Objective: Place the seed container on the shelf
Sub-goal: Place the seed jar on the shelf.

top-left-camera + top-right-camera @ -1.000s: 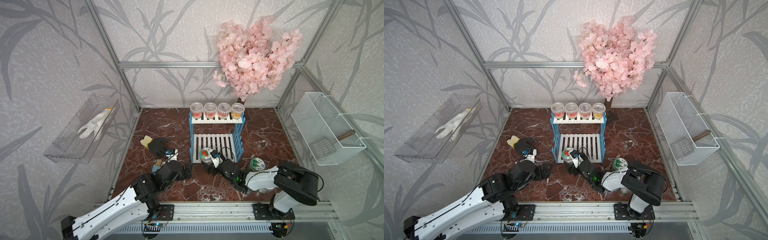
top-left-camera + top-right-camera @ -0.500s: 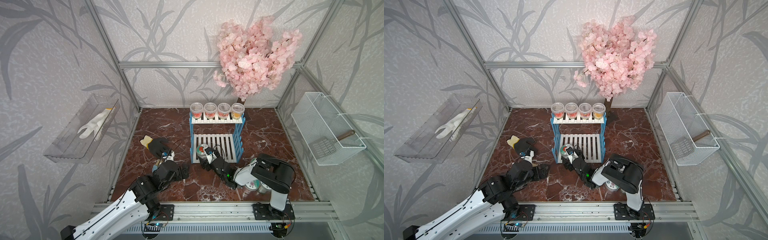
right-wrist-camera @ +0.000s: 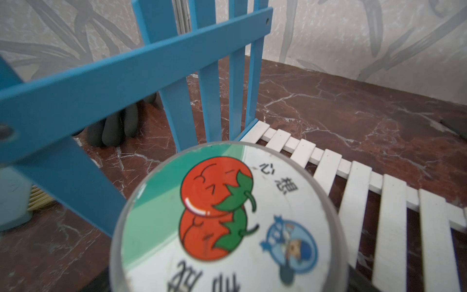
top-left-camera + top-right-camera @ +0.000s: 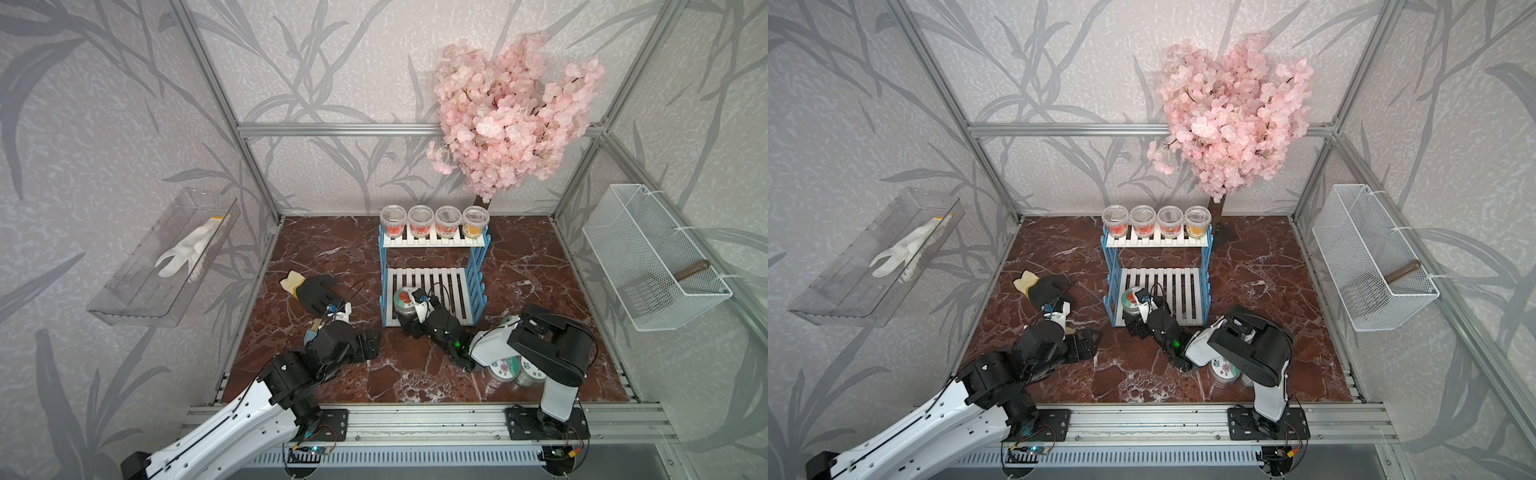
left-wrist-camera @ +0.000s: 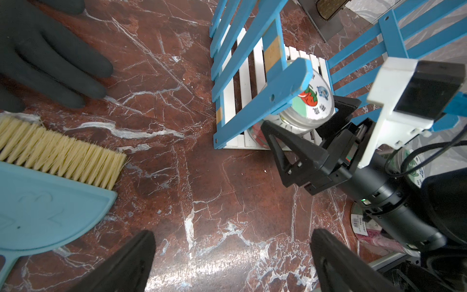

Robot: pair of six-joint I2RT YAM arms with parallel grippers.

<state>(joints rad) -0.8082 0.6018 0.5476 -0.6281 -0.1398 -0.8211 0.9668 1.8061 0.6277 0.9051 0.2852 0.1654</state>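
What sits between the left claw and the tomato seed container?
Left wrist view: bare marble floor, then the shelf's blue side frame in front of the seed container.

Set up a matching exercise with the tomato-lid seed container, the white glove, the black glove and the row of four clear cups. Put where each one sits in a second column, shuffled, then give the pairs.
Things
1. seed container
2. white glove
3. black glove
4. four clear cups

Places
A. in the clear wall tray
B. on the top board of the shelf
C. on the marble floor, beside the shelf
D. on the lower board of the shelf, at a front corner

Pairs: 1-D, 2-A, 3-C, 4-B
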